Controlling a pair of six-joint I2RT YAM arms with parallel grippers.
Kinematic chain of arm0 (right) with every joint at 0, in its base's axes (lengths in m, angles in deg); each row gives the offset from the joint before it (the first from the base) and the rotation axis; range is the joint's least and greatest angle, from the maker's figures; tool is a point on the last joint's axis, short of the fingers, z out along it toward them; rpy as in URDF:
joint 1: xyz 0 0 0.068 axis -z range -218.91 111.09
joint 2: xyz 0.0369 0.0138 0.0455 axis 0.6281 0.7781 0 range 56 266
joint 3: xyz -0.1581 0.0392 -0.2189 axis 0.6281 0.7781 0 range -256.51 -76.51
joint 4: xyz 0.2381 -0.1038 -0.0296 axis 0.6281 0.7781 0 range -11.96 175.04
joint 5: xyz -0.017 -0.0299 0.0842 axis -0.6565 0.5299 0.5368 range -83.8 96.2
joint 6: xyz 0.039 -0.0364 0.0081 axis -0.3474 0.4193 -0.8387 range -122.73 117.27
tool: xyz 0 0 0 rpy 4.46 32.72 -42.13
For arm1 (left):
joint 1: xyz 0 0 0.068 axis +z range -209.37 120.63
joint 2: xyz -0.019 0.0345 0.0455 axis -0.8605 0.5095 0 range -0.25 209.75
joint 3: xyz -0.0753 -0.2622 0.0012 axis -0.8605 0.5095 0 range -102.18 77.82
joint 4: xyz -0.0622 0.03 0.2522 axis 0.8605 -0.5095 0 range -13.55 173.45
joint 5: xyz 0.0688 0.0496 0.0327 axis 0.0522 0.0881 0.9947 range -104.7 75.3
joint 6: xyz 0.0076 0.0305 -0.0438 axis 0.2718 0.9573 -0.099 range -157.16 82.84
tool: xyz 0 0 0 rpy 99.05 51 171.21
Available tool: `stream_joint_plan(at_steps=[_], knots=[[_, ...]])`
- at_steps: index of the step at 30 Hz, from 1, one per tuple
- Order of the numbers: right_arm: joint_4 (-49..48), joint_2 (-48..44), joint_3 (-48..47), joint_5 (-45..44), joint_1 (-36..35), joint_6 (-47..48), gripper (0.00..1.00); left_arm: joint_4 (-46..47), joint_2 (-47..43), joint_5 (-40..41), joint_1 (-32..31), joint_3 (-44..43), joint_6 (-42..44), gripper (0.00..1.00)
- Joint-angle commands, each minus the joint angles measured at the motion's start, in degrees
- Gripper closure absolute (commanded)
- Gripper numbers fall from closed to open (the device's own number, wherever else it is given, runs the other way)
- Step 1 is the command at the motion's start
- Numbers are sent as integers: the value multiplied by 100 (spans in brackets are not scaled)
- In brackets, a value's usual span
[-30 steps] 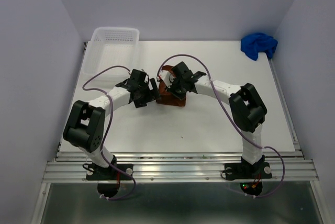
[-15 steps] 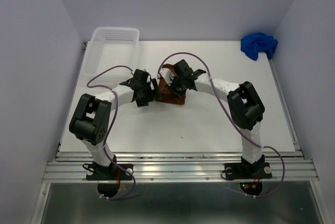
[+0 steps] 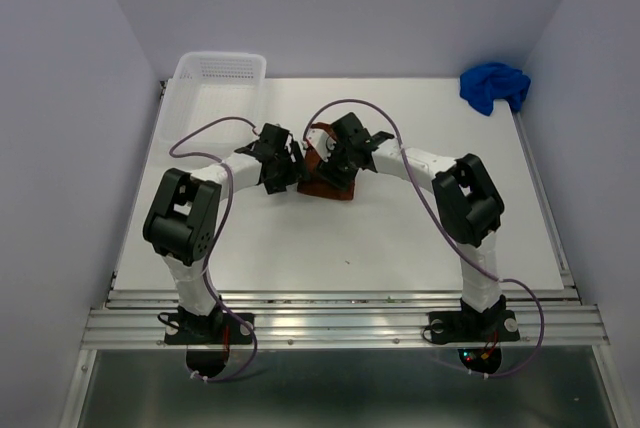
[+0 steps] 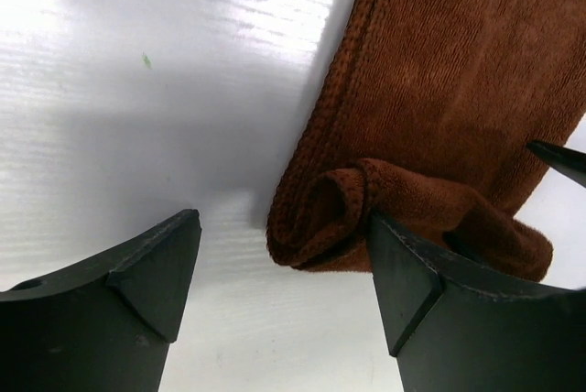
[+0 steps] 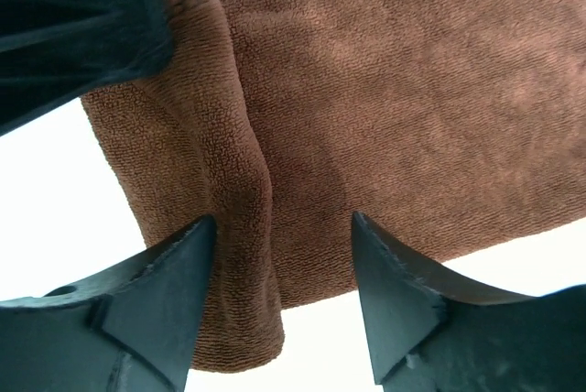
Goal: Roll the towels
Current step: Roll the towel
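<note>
The rust-brown towel point(image 3: 326, 186) lies mid-table, partly rolled, with both grippers at it. In the left wrist view its rolled end point(image 4: 328, 216) sits between my left gripper's point(image 4: 282, 227) open fingers, close against the right finger point(image 4: 430, 287) and well apart from the other. My left gripper point(image 3: 293, 170) is at the towel's left edge. My right gripper point(image 3: 330, 158) hovers open over the towel point(image 5: 394, 90), a rolled fold point(image 5: 233, 190) running beside its left finger point(image 5: 151, 305). The blue towel point(image 3: 493, 86) lies bunched at the far right corner.
A white perforated basket point(image 3: 215, 88) stands at the far left corner of the white table point(image 3: 400, 238). The left gripper's dark finger point(image 5: 73, 26) shows in the right wrist view's top left. Pale walls close in on both sides.
My right gripper has opened and let go of the brown towel. The left gripper has moved right up to the towel's rolled end, its jaws a little narrower.
</note>
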Motion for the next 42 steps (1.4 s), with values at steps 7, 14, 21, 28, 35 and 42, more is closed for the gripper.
stream_joint_plan(at_steps=[7,14,21,28,35,42], knots=[[-15,-1004,253,651,46,736,30,-328,240,277,0,-414,95,22],[443,-951,164,591,-236,1686,31,-608,424,348,0,-739,350,22],[145,-1443,1175,494,-341,2696,32,-724,548,190,17,-819,394,22],[-662,-1339,1667,116,-341,3031,32,-767,565,146,17,-705,456,22],[-919,-969,1746,-33,-341,3076,38,-855,600,163,8,-757,535,22],[-1279,-872,1966,28,-341,2970,62,-803,583,-4,8,-705,614,21]])
